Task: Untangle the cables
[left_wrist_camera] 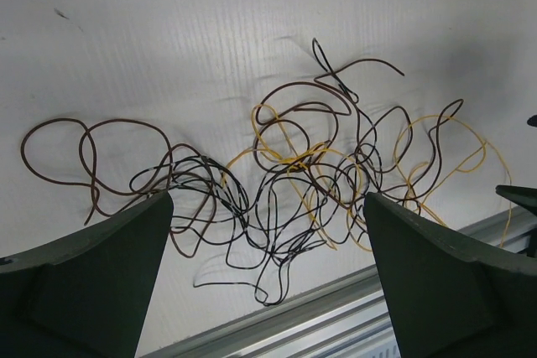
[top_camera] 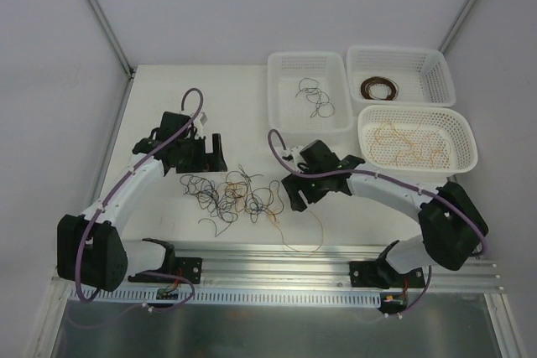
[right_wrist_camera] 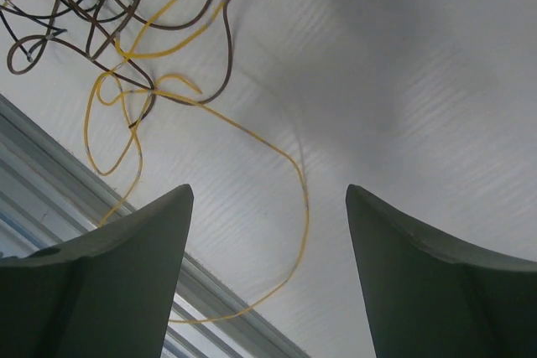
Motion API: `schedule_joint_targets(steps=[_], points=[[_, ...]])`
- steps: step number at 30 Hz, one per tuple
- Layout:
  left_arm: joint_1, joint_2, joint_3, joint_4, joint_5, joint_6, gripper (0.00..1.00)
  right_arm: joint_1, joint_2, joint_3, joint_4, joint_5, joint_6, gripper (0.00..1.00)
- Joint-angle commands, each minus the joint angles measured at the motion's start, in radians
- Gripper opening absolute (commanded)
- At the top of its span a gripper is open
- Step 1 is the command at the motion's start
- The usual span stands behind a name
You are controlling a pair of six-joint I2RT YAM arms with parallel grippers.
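Nearest the arm bases, a ribbed aluminium rail is running along the edge of the flat white table. Just beyond it, the tangle of hair-thin curly cables, yellow-tan, black and dark brown, is lying in a loose heap on the table between the two arms. One long yellow-tan strand is trailing out of the heap toward the rail on the right side.

The dark green left gripper is hovering beside the far-left edge of the heap, with its fingers spread wide and holding nothing. The dark green right gripper is hovering at the heap's right edge, likewise wide open and empty, with the trailing strand showing between its fingers.

Farther back, three white plastic mesh baskets are standing together. The left rectangular basket is holding a few black wires, the far right basket a dark brown coil, and the rounded basket yellow-tan wires.

Sorting by colour seems to be partly done, and the step in hand looks like choosing the next strand. The next move likely calls for lowering the right gripper onto the loose strand, pinching only that one, and drawing it out slowly so that it is not dragging its neighbours along.
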State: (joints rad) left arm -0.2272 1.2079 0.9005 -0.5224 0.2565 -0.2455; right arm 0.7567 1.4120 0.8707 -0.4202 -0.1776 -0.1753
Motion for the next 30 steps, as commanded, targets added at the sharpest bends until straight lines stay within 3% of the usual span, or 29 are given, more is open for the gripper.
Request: schedule_joint_targets(steps=[1, 8, 11, 14, 15, 17, 20, 21, 30], points=[[0.005, 0.038, -0.008, -0.007, 0.044, -0.018, 0.99, 0.044, 0.056, 0.013, 0.107, -0.027, -0.047, 0.77], [-0.026, 0.090, -0.015, -0.016, 0.026, -0.072, 0.99, 0.095, 0.199, 0.050, 0.175, -0.010, -0.073, 0.75], [-0.063, 0.102, -0.012, -0.021, -0.022, -0.112, 0.99, 0.105, 0.225, 0.054, 0.173, 0.000, -0.082, 0.69], [-0.095, 0.104, -0.012, -0.021, -0.074, -0.169, 0.99, 0.108, 0.200, 0.048, 0.160, 0.004, -0.092, 0.52], [-0.113, 0.108, -0.018, -0.021, -0.092, -0.185, 0.99, 0.109, 0.188, 0.050, 0.149, 0.010, -0.093, 0.40], [-0.130, 0.120, -0.022, -0.016, -0.137, -0.225, 0.99, 0.110, 0.136, 0.056, 0.111, 0.027, -0.101, 0.30], [-0.181, 0.169, -0.018, -0.007, -0.201, -0.265, 0.99, 0.115, 0.041, 0.077, 0.049, 0.040, -0.115, 0.05], [-0.191, 0.183, -0.012, -0.005, -0.213, -0.281, 0.99, 0.116, 0.018, 0.088, 0.031, 0.050, -0.119, 0.01], [-0.238, 0.344, 0.011, 0.015, -0.361, -0.331, 0.99, 0.119, -0.255, 0.261, -0.219, 0.165, -0.174, 0.01]])
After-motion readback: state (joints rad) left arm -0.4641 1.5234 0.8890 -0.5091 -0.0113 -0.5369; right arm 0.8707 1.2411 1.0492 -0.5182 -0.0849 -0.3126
